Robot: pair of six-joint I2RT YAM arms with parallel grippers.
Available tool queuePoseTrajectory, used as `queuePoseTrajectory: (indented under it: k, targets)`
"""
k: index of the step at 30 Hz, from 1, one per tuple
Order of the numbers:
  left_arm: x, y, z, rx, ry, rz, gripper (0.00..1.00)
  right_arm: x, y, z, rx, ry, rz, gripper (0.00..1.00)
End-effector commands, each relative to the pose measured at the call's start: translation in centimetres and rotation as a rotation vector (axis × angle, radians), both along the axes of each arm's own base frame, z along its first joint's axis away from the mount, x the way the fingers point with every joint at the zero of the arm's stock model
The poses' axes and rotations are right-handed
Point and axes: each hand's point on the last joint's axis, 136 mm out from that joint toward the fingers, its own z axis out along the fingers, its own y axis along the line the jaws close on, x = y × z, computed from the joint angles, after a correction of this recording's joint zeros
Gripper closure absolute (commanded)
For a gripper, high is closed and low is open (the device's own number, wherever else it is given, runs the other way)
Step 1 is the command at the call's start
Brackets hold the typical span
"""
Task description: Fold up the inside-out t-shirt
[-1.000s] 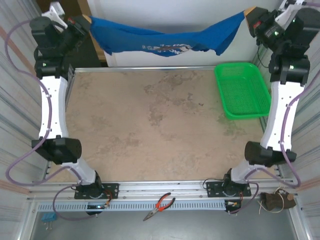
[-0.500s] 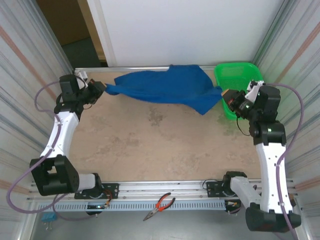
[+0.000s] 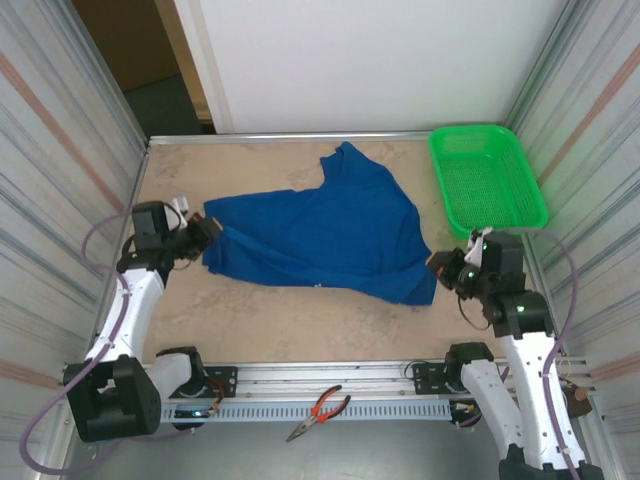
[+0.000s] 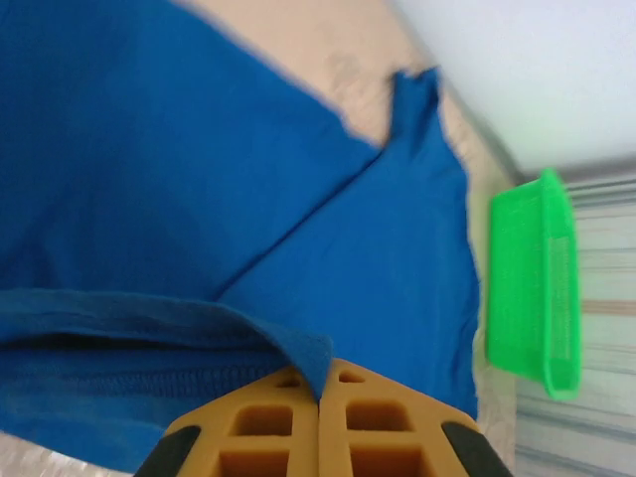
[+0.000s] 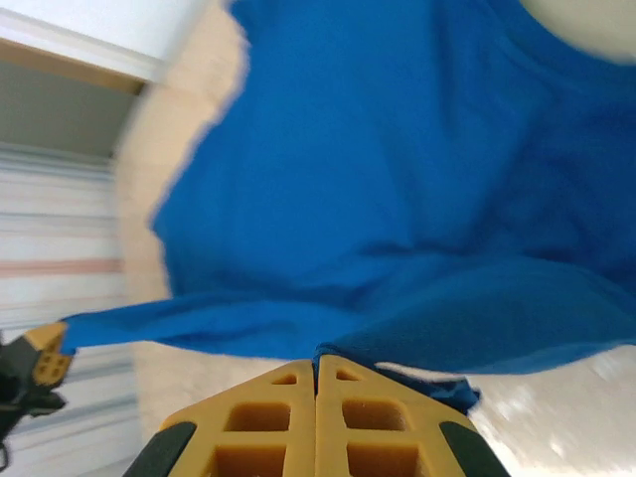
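Pinching t-shirt [image 3: 320,230] hems, left end effector [image 3: 207,232] and right end effector [image 3: 438,262] hide them.

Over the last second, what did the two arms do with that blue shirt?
The left claw and right claw, both shut on the t-shirt, swung it down from high at the far edge and spread it on the table. The green basket and pliers stayed put.
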Motion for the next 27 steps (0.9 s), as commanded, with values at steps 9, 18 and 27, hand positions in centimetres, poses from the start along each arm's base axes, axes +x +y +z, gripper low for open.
queuePoseTrajectory:
  k: [9,18,27]
  targets:
    - [5.3,0.9,0.8,0.020,-0.034,0.002,1.00,6.9,-0.3,3.3,-0.046,-0.089,-0.034,1.00]
    - [23.3,2.7,11.0,0.023,-0.187,-0.005,1.00,29.3,-0.7,16.3,-0.001,-0.333,-0.017,1.00]
    - [29.9,3.0,28.6,-0.154,-0.548,0.042,1.00,32.9,-3.6,36.5,0.172,-0.754,-0.042,1.00]
